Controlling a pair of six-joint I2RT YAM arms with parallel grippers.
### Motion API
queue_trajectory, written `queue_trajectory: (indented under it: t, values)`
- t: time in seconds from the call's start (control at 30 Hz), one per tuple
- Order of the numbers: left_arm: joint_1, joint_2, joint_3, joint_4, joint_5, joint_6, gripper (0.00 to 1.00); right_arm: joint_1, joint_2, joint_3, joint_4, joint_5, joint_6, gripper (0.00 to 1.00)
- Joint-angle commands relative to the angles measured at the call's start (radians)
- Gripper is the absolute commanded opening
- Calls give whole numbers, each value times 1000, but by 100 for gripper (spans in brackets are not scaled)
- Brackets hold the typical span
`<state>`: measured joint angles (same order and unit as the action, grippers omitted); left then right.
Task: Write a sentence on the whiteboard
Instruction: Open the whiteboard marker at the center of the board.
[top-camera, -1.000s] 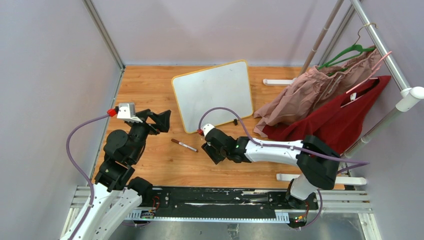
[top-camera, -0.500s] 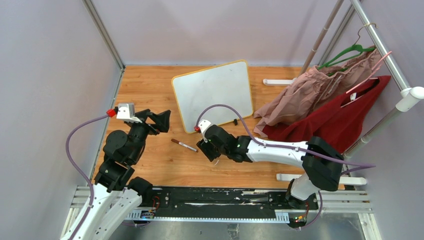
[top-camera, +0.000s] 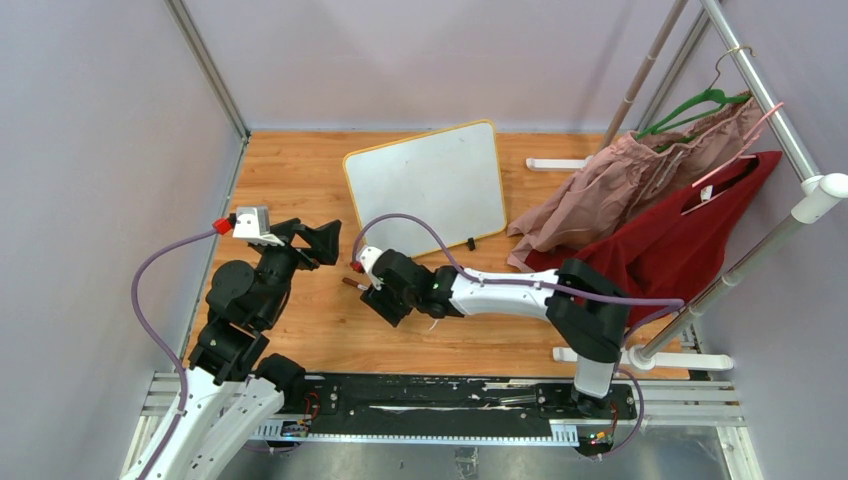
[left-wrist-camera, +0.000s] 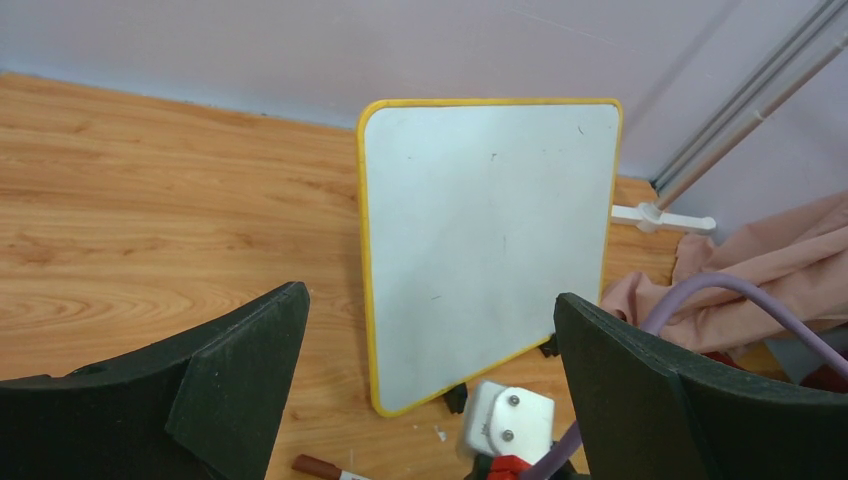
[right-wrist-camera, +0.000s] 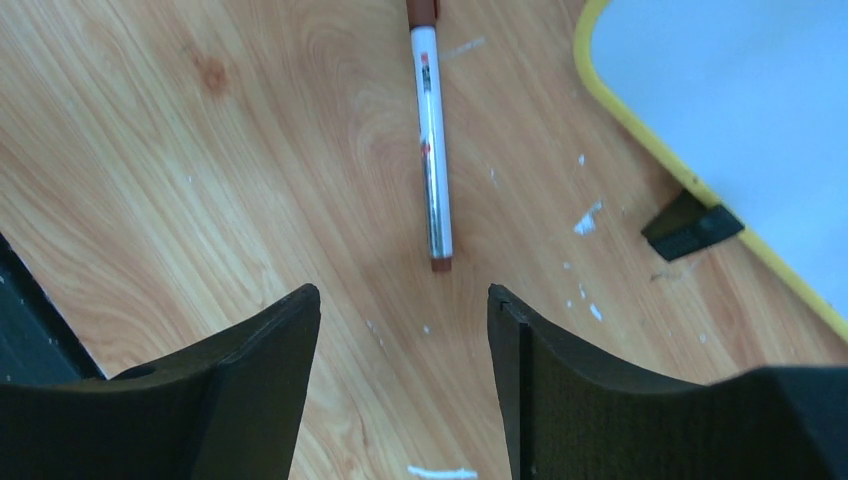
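The whiteboard (top-camera: 425, 190) lies tilted on the wooden table, yellow-framed, with no sentence on it, only faint specks. It also shows in the left wrist view (left-wrist-camera: 490, 230) and in the right wrist view (right-wrist-camera: 740, 110). A marker with a brown cap lies in front of the board (right-wrist-camera: 431, 150). From above only its end (top-camera: 350, 283) shows beside my right gripper (top-camera: 385, 303). My right gripper (right-wrist-camera: 403, 290) is open and empty, just above the table, with the marker's near end a little ahead of the gap. My left gripper (top-camera: 325, 240) is open and empty, raised left of the board (left-wrist-camera: 428, 296).
A pink garment (top-camera: 640, 180) and a red garment (top-camera: 690, 235) hang from a rack at the right and spill onto the table by the board's right edge. White rack feet (top-camera: 556, 163) lie on the table. Grey walls close in the left and the back.
My right arm has swung left, from by the board's lower corner to over the marker. The left arm, board and marker have not moved.
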<state>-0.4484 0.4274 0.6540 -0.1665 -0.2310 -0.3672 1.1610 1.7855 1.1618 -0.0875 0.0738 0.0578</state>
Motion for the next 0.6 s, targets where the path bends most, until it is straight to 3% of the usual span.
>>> queue_trajectory:
  t: [0.0,0.57]
  values:
    - [-6,-13,-8,19,-2,8,99,12,71,83,-13,23,-21,65]
    - [-7,-16,-8,20,-4,8,99,6,283,267,-94,91,-41,49]
